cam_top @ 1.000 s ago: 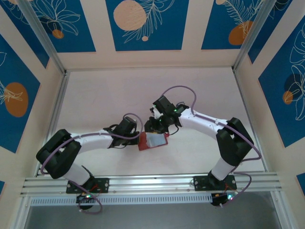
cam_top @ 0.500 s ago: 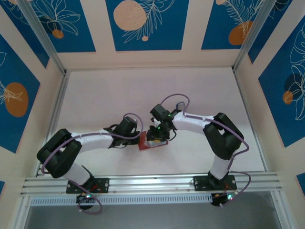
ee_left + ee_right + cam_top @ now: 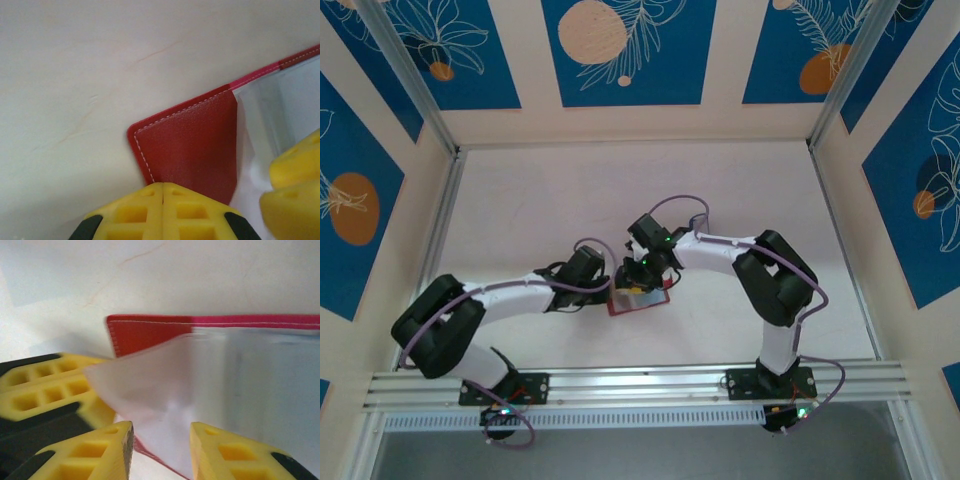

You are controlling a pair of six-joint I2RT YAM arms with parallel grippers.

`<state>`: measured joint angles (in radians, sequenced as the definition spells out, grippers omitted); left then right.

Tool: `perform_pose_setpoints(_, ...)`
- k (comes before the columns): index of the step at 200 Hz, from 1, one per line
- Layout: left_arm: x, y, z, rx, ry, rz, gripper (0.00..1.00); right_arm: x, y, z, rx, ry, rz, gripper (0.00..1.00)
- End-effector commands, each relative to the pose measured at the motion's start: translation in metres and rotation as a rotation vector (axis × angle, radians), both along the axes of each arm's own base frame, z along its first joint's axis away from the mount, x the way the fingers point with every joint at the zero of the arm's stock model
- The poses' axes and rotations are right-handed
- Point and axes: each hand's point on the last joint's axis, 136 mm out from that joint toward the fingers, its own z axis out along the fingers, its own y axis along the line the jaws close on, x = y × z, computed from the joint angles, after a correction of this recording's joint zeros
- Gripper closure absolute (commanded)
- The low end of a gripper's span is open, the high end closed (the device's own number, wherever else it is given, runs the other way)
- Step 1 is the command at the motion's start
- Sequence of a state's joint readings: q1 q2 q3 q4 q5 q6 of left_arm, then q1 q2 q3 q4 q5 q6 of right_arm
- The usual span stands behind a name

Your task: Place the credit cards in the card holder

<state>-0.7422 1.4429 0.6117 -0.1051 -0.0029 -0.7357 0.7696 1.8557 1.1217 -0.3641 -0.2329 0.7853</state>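
The card holder [image 3: 642, 301] lies open on the table, a red wallet with pale clear sleeves. In the left wrist view my left gripper [image 3: 163, 192] is shut, its tips pressed together on the red flap [image 3: 192, 135] at the wallet's left corner. My right gripper [image 3: 161, 440] is open and low over the wallet. A lifted clear sleeve [image 3: 200, 385] bulges between its fingers [image 3: 100, 450]. The left gripper's yellow fingers [image 3: 50, 385] sit just to the left of that sleeve. From above, both grippers [image 3: 612, 287] [image 3: 636, 279] meet at the wallet. The credit cards are out of view.
The pale tabletop [image 3: 540, 200] stretches behind and beside the wallet. Aluminium rails [image 3: 640, 382] run along the near edge, and patterned blue and cream walls [image 3: 620, 50] close in the other sides.
The right arm has folded in and moved left, bringing its gripper down onto the wallet's clear sleeves. The left gripper has stayed on the wallet's left edge.
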Motion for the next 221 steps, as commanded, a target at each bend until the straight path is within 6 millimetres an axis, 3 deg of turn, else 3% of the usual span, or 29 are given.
perform_pose_setpoints(1, -0.01, 0.031, 0.009, 0.09, -0.005, 0.082, 1.0, -0.001, -0.001, -0.002, -0.035, 0.003, 0.006, 0.67)
perform_pose_setpoints(25, -0.011, 0.032, 0.03, 0.073, -0.034, 0.07, 1.0, 0.0, -0.002, -0.006, -0.052, -0.006, 0.02, 0.72)
perform_pose_setpoints(65, -0.008, 0.001, 0.057, -0.028, -0.051, -0.025, 0.98, 0.0, 0.002, -0.02, -0.107, 0.005, 0.043, 0.75)
perform_pose_setpoints(95, 0.002, -0.023, 0.064, -0.077, -0.049, -0.06, 0.98, -0.001, 0.004, -0.01, -0.064, 0.005, 0.042, 0.74)
perform_pose_setpoints(155, 0.015, -0.049, 0.051, -0.103, -0.014, -0.075, 0.99, 0.006, -0.028, 0.035, -0.013, -0.059, -0.019, 0.75)
perform_pose_setpoints(184, 0.015, -0.055, 0.041, -0.082, 0.004, -0.088, 1.0, 0.011, -0.043, 0.03, -0.039, -0.051, -0.039, 0.76)
perform_pose_setpoints(221, 0.007, -0.044, 0.016, -0.016, 0.046, -0.077, 1.0, 0.016, -0.048, 0.004, -0.097, -0.017, -0.045, 0.78)
